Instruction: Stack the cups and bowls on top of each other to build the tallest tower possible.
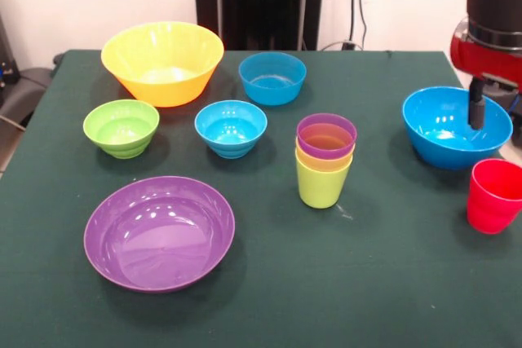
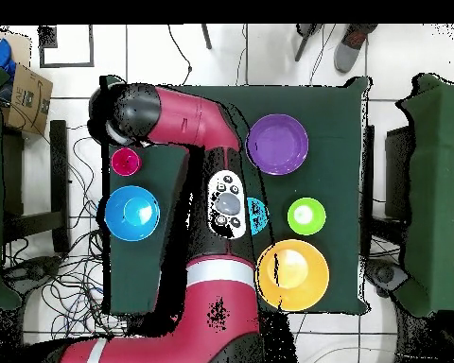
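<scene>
Presently the gripper (image 1: 477, 112), its finger state indiscernible, is hung in front of the large glossy blue plastic bowl (image 1: 440, 132), high above the upright small red plastic cup (image 1: 494, 195).

Hidden and cut off

Overhead, the arm (image 2: 188, 128) covers the tower and most of one small blue bowl (image 2: 258, 216); front view crops the red cup (image 1: 494, 195).

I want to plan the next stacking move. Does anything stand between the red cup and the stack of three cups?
Nothing visible does. The red cup stands alone at the table's edge, and only bare green cloth lies between it and the stack of cups. The big blue bowl sits behind that path.
</scene>
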Controlling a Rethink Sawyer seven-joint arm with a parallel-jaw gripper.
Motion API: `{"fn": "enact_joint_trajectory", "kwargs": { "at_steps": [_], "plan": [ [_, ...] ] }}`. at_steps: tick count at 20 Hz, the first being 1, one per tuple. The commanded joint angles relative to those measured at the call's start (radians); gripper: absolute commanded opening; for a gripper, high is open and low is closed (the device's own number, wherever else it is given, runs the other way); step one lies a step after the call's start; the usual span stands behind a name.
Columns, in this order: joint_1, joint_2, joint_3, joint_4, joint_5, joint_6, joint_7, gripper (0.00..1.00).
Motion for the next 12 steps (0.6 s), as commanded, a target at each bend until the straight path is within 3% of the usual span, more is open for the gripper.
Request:
{"fn": "enact_joint_trajectory", "kwargs": {
  "at_steps": [1,12],
  "plan": [
    [-0.021,0.007,0.135,0.092,-0.139,0.092,-0.301,1.0],
    [-0.03,0.063,0.156,0.067,-0.247,0.074,-0.296,1.0]
  ]
}}
